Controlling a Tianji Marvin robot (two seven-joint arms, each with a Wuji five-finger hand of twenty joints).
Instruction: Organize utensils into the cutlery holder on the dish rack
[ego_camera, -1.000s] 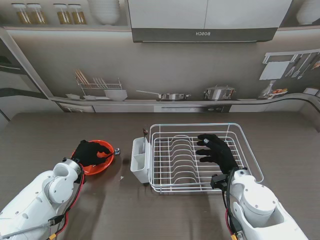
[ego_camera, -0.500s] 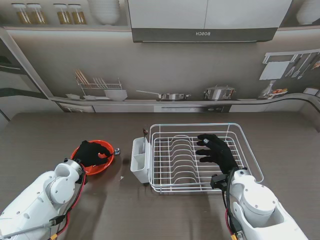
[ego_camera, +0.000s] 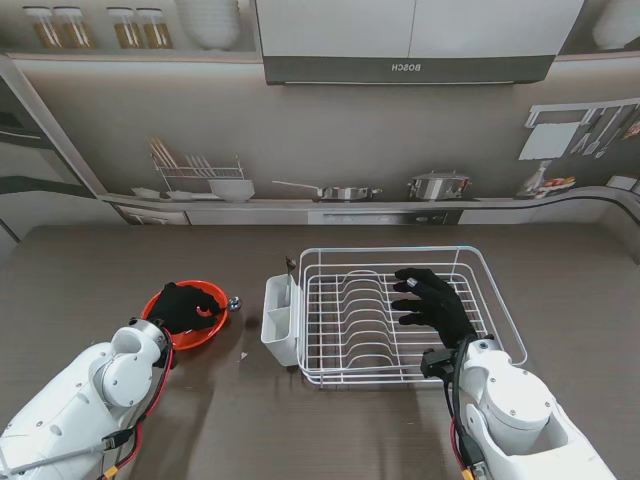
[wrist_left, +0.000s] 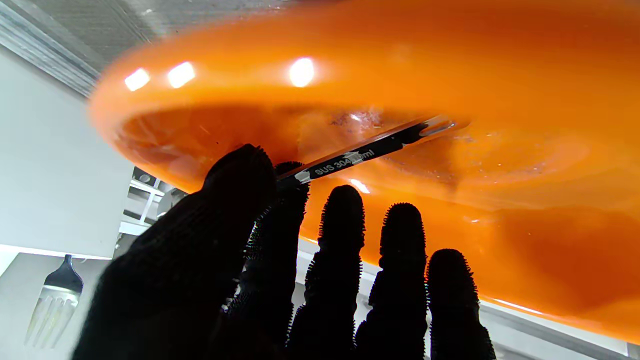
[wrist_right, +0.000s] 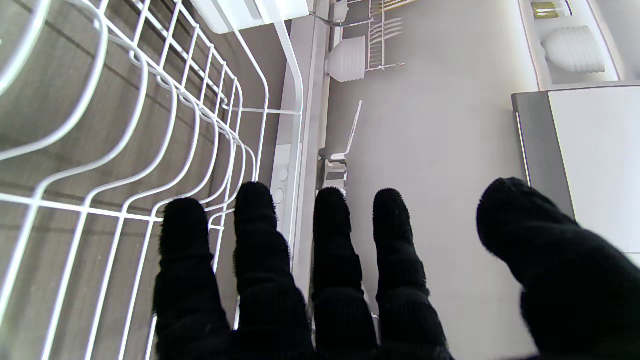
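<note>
An orange bowl (ego_camera: 200, 325) sits on the table left of the white wire dish rack (ego_camera: 500, 300). My left hand (ego_camera: 183, 304) reaches into the bowl (wrist_left: 450, 75). Its thumb and index finger pinch the end of a steel measuring spoon's handle (wrist_left: 360, 152). The other fingers (wrist_left: 400, 235) stay straight. The spoon's round head (ego_camera: 234, 301) pokes past the bowl's right rim. The white cutlery holder (ego_camera: 281, 318) hangs on the rack's left side with a dark utensil (ego_camera: 291, 266) standing in it. My right hand (ego_camera: 432, 305) hovers open over the rack's wires (wrist_right: 150, 100), holding nothing.
A fork (wrist_left: 54, 300) shows blurred past the bowl in the left wrist view. A printed kitchen backdrop (ego_camera: 320, 190) with shelves, pans and a hood stands along the table's far edge. Bare brown tabletop (ego_camera: 100, 270) lies around the bowl and rack.
My left hand has drawn slightly nearer to me over the bowl. The spoon's head, the rack and my right hand have not visibly moved.
</note>
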